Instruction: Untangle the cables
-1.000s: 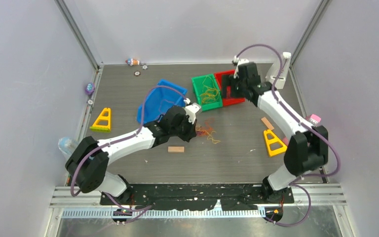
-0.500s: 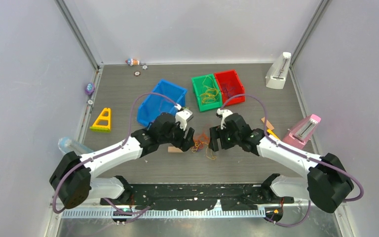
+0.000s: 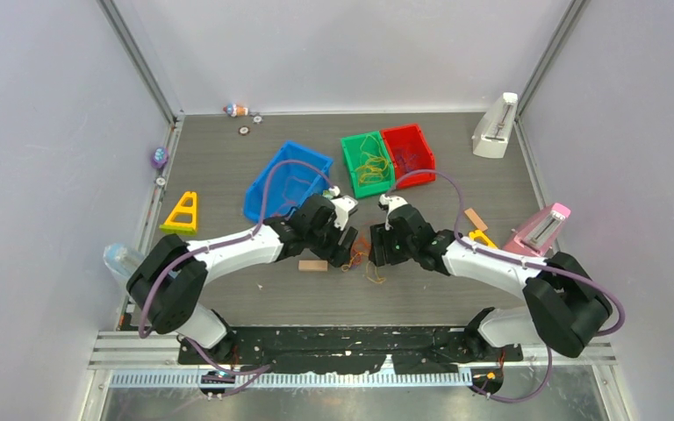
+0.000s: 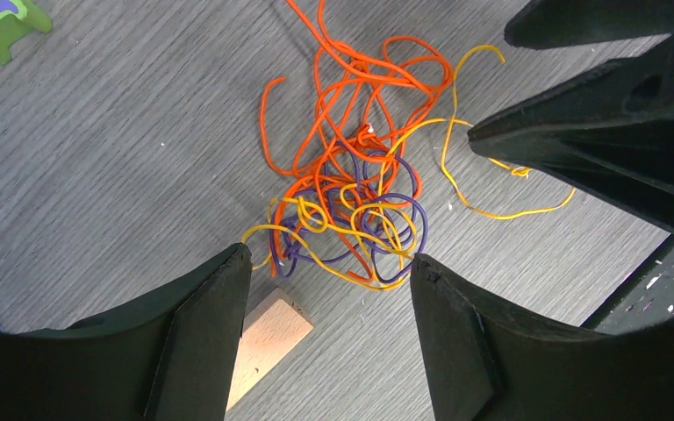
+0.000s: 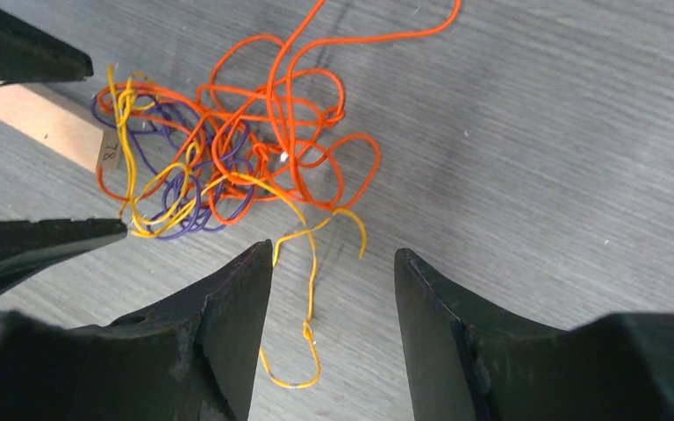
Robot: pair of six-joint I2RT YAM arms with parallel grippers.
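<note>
Because the cables (image 4: 351, 202) are thin, light and floppy, I judge they will drag one another along rather than lift as one lump. A single free strand is the place to pinch: the yellow tail trailing away from the wooden block (image 4: 268, 338), or the orange loop farthest from it. The tangle lies flat just beside the block, with a strand or two crossing its end. My left claw (image 4: 332, 263) hangs over it, spread wide and empty. My right claw (image 5: 333, 254) does likewise from the side opposite the block. The table (image 3: 228, 167) is matte grey wood-grain, and the green bin (image 3: 355, 171) stands well beyond the block.
</note>
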